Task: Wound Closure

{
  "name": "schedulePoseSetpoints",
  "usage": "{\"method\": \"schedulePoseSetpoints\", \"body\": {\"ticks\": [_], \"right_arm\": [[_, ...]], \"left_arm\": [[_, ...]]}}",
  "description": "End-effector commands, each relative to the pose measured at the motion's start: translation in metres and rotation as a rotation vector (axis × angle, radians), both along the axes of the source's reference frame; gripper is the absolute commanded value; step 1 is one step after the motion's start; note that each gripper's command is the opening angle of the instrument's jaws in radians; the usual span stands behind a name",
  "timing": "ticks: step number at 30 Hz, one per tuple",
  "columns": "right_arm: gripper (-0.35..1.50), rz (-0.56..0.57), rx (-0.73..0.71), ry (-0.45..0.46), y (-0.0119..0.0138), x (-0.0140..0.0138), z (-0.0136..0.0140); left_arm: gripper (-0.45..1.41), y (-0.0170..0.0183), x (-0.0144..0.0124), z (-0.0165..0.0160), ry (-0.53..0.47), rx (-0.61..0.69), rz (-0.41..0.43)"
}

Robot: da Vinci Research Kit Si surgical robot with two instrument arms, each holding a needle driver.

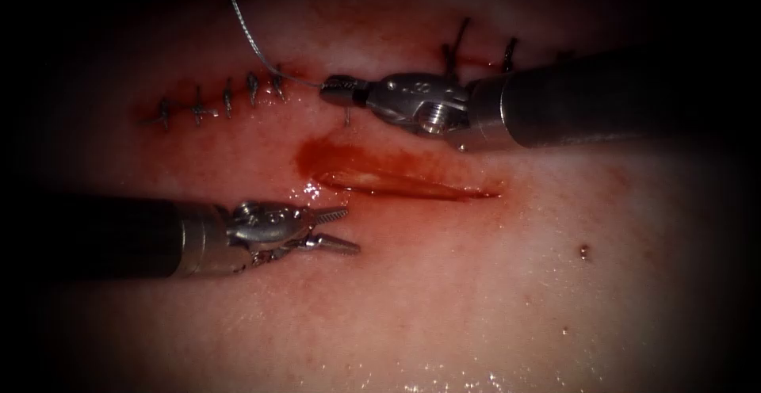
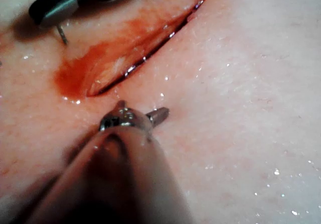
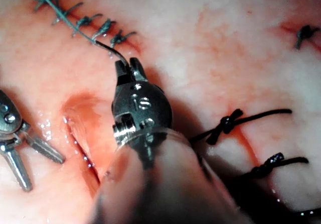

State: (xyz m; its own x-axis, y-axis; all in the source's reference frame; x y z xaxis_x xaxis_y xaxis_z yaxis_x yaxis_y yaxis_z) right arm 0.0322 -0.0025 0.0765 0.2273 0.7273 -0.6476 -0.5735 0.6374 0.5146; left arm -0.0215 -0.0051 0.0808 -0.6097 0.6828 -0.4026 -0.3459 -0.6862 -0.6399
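Note:
The open cut point(image 1: 412, 185) point(image 2: 145, 53) point(image 3: 80, 138) lies in the tissue's middle, with red fluid point(image 1: 333, 155) pooled at its left end. My right tool point(image 1: 329, 88) point(image 3: 128, 66) point(image 2: 50, 13) hovers just above that left end, jaws shut on the curved needle point(image 1: 346, 116) point(image 2: 61, 34) point(image 3: 113, 49) near its thread end. The needle's free end points down at the tissue; I cannot tell whether it has entered. Thread point(image 1: 252, 48) point(image 3: 55, 8) trails up and left from the needle. My left tool point(image 1: 351, 230) point(image 2: 143, 111) point(image 3: 45, 174) sits left of and below the cut, jaws open and holding nothing.
A closed row of several stitches point(image 1: 222, 96) point(image 3: 85, 20) runs at the upper left, under the thread. Dark knotted stitches point(image 1: 456, 44) point(image 3: 225, 123) lie at the upper right, beside the right tool's shaft. Wet tissue stretches below the cut.

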Motion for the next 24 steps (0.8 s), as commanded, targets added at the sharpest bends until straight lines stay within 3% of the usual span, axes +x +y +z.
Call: {"method": "schedulePoseSetpoints", "body": {"ticks": [1,19,24], "right_arm": [[-0.35,-0.026,-0.063,-0.014,0.0003,0.0006,-0.0001],[-0.35,-0.005,-0.101,-0.020,0.0010,0.0009,-0.0005],[-0.35,0.072,0.065,0.037,0.0012,0.0016,-0.0001]], "left_arm": [[0.59,-0.0008,-0.0005,0.0005,-0.001,0.004,0.002],[0.59,-0.0009,-0.0005,0.0005,-0.005,0.007,0.012],[0.59,-0.0009,-0.0006,0.0005,-0.005,0.007,0.016]]}}
